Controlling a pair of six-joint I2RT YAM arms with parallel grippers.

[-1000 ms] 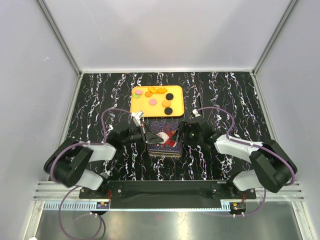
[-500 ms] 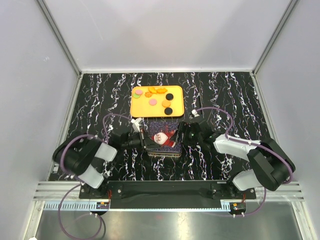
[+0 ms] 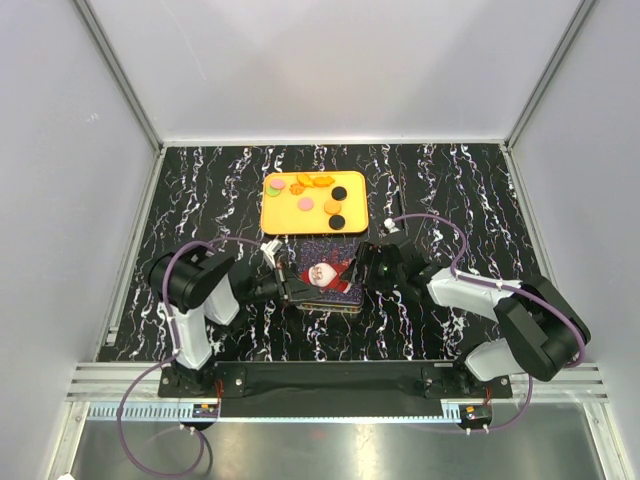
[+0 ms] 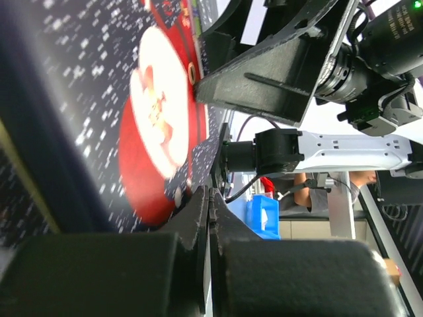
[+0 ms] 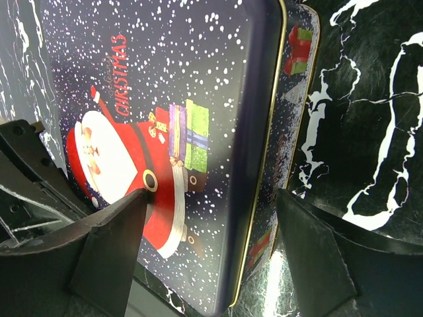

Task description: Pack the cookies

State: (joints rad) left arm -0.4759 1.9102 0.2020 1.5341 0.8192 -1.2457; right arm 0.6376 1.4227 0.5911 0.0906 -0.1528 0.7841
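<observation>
Left hand [image 4: 209, 198]: clenched, the fingers pressed flat together with nothing between them; the tip is at the left edge of a tin's lid [image 5: 172, 79].
Right hand [image 5: 211, 224]: released, fingers spread wide at the lid's right side. One finger is over the Santa picture and the other is beyond the tin's edge, above the table. Whether either touches cannot be told.
Lid: dark blue with white snow specks, a Santa in red, stacked gifts and the red word "Christmas". It lies straight on the tin [image 3: 325, 278], and a strip of the gold-rimmed base shows beside it.
Cookies [image 3: 332, 207]: small flat pieces lying loose on the tray, just beyond the tin. Most are round: several orange, two black, one pink, one green. A few orange ones at the far edge look flower-shaped.
Tray [image 3: 285, 212]: orange rectangle with rounded corners.
Table [image 3: 450, 190]: black with white veins.
</observation>
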